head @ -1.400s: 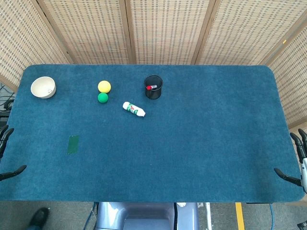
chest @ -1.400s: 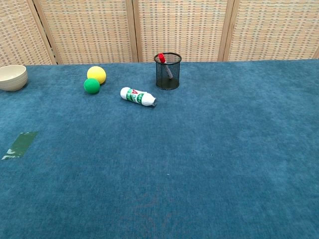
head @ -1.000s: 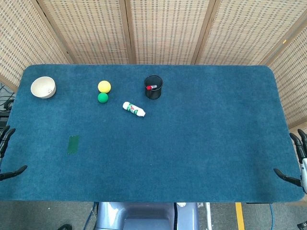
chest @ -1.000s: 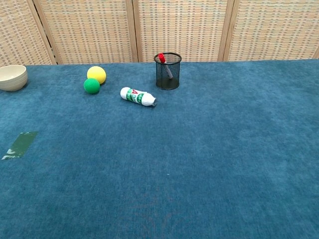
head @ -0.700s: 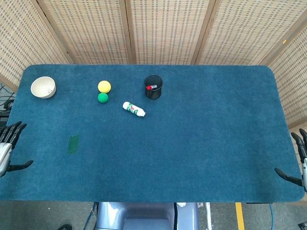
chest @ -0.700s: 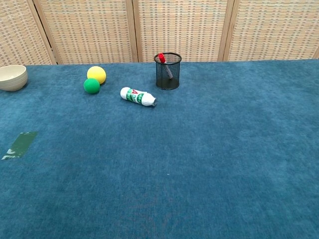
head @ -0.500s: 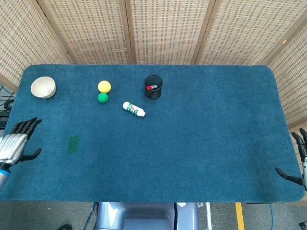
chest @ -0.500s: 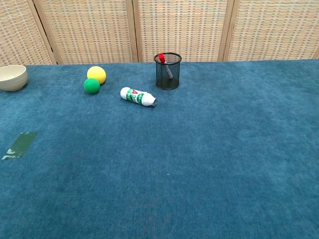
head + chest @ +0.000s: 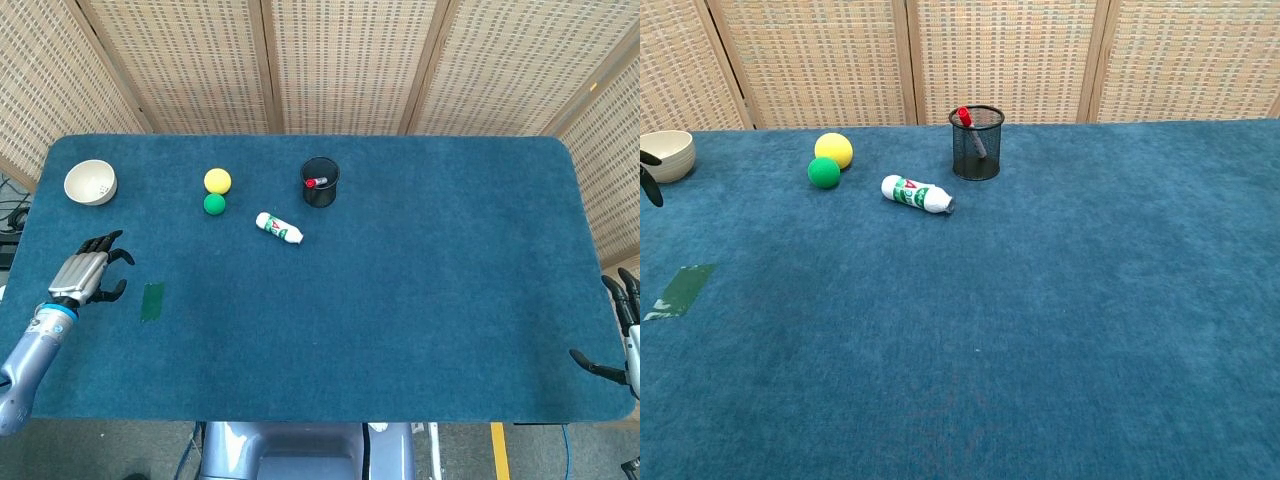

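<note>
Left hand (image 9: 88, 274) is over the blue table (image 9: 420, 260) near its left edge, fingers spread and holding nothing, palm down above the cloth. Just beside it, on the side toward the table's middle, lies the patch of green tape (image 9: 152, 301), flat on the cloth and apart from the fingers. Beyond the hand, toward the far left corner, sits the cream bowl (image 9: 91, 182), upright; in the chest view only dark fingertips (image 9: 649, 185) peek in at the left edge, just in front of that bowl (image 9: 666, 155).

Right hand (image 9: 622, 340) hangs off the table's right edge, fingers apart, nothing in it, well away from everything.

Further out from the left hand: the green ball (image 9: 214, 204) and the yellow ball (image 9: 217, 181) sit touching, yellow one behind. Near them the white bottle (image 9: 279, 228) with a green and red label lies on its side, cap end pointing toward the table's right side. Behind the bottle stands the black mesh cup (image 9: 320, 182), upright, with a red-capped marker (image 9: 971, 131) leaning inside.
</note>
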Tool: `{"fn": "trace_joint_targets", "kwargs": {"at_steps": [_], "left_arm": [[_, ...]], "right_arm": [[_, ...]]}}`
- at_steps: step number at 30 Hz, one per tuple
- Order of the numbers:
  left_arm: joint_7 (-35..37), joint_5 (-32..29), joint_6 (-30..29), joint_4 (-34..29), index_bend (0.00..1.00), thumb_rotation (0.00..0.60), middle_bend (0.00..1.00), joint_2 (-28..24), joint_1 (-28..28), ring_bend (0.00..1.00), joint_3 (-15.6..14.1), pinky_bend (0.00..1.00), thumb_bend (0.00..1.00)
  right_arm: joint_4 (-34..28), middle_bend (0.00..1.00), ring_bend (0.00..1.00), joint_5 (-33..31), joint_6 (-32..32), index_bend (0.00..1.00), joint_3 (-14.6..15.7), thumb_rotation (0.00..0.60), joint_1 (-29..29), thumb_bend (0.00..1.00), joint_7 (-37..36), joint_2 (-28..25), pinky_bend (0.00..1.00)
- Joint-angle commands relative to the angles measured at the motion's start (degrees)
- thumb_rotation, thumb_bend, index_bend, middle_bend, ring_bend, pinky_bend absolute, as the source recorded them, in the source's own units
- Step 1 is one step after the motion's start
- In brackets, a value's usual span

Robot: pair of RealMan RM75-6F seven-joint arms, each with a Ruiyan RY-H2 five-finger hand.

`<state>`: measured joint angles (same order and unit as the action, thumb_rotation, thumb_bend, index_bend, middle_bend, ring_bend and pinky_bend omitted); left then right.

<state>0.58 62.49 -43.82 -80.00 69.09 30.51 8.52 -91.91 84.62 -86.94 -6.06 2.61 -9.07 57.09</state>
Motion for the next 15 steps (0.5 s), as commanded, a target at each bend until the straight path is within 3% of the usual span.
{"fn": "trace_joint_targets", "kwargs": {"at_steps": [1, 15], "left_arm": [[-0.62, -0.77, 0.4, 1.07, 0.35, 0.6, 0.0, 1.38, 0.57, 0.0, -0.19, 0.0, 0.48], [-8.61, -6.38, 5.08, 7.59, 0.35, 0.6, 0.0, 8.13, 5.26, 0.0, -2.16, 0.0, 0.52]], "right_arm": [[0.05, 0.0, 0.0, -0.05, 0.18, 0.05, 0.01, 0.6, 0.09, 0.05, 0.0, 0.04, 0.0], [0.0, 0.0, 0.0, 0.13, 0.6, 0.05, 0.28, 0.6, 0.26, 0.05, 0.05, 0.07, 0.0]]}}
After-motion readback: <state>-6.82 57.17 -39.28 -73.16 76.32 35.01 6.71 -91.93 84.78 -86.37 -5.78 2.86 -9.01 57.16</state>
